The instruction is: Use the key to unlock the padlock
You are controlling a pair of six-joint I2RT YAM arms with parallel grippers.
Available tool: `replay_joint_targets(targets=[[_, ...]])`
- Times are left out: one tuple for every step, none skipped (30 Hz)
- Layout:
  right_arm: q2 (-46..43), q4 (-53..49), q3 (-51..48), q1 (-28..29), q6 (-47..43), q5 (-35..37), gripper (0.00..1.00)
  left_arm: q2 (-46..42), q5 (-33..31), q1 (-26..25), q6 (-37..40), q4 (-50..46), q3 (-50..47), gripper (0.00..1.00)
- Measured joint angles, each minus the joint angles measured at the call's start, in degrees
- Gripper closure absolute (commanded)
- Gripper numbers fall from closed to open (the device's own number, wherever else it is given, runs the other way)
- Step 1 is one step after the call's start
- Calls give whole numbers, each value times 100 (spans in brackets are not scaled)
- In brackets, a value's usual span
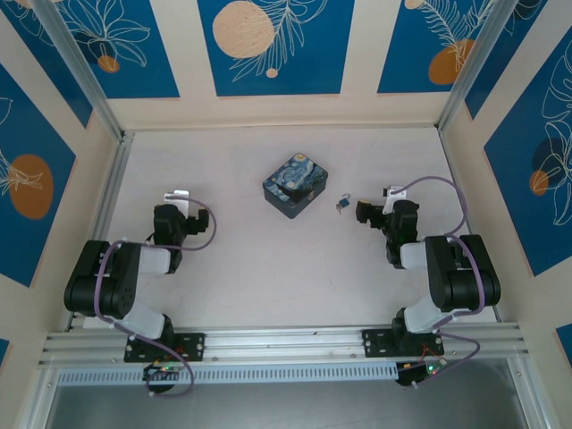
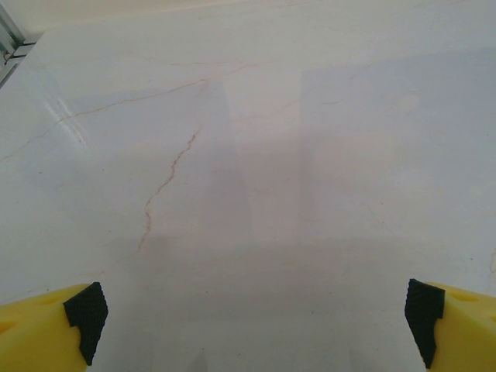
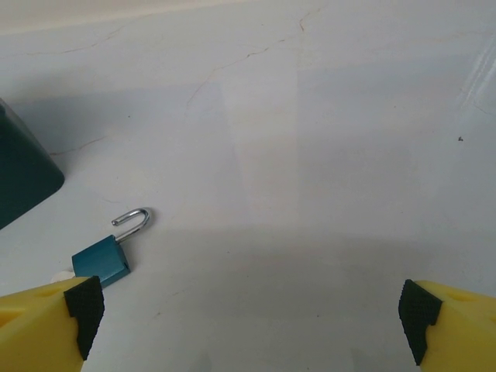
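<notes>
The padlock (image 1: 343,204) lies flat on the table between the starry-night box and my right gripper (image 1: 389,207). In the right wrist view its bluish body (image 3: 101,262) sits just ahead of my left fingertip (image 3: 85,306), and its thin metal shackle (image 3: 133,221) stands raised with one end free of the body. A small pale bit (image 3: 60,275) shows at the body's near end; I cannot tell whether it is the key. My right gripper (image 3: 252,318) is open with bare table between its pads. My left gripper (image 1: 183,210) (image 2: 256,322) is open over bare table too.
The starry-night box (image 1: 296,185) lies left of the padlock, its dark corner (image 3: 19,178) at the left edge of the right wrist view. A metal rail (image 1: 107,197) runs along the table's left side, and walls close in the back and both sides.
</notes>
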Motion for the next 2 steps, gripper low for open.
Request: replay_joint_targets(targets=[[0, -11, 20, -17, 0, -72, 1, 0, 2, 0, 0, 0, 0, 0], [0, -11, 28, -20, -4, -116, 1, 0, 4, 0, 0, 0, 0, 0]])
